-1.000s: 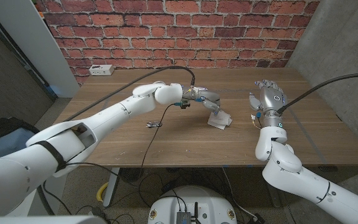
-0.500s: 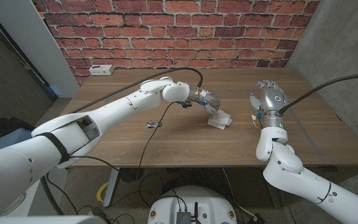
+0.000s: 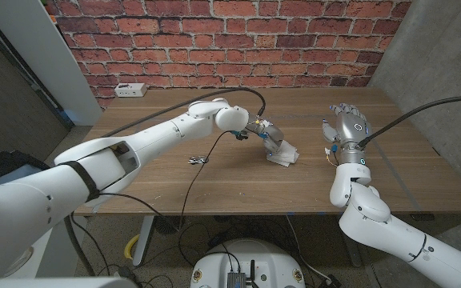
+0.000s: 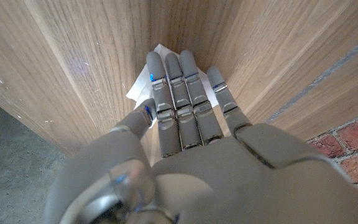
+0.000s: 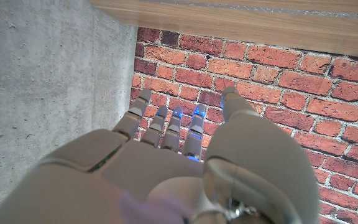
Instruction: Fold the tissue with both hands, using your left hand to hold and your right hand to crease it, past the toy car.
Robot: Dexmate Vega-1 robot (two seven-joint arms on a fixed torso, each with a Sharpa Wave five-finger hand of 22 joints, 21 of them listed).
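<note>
- The left hand presses down on the tissue with fingers straight and close together, apparently pinning it for the crease.
- The tissue lies mid-counter.
- The right hand is held about level and well apart, fingers spread, holding nothing, likely waiting to crease.

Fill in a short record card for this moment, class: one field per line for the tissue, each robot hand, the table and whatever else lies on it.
Tissue: white tissue, crumpled, near the middle of the table
Left hand: left hand reaches over the tissue, fingers stretched out on it
Right hand: right hand held about level to the tissue's right, fingers apart, holding nothing
Table: wooden table in front of a brick wall
Other items: small dark object left of the tissue, too small to identify; white power strip at the far left corner
</note>
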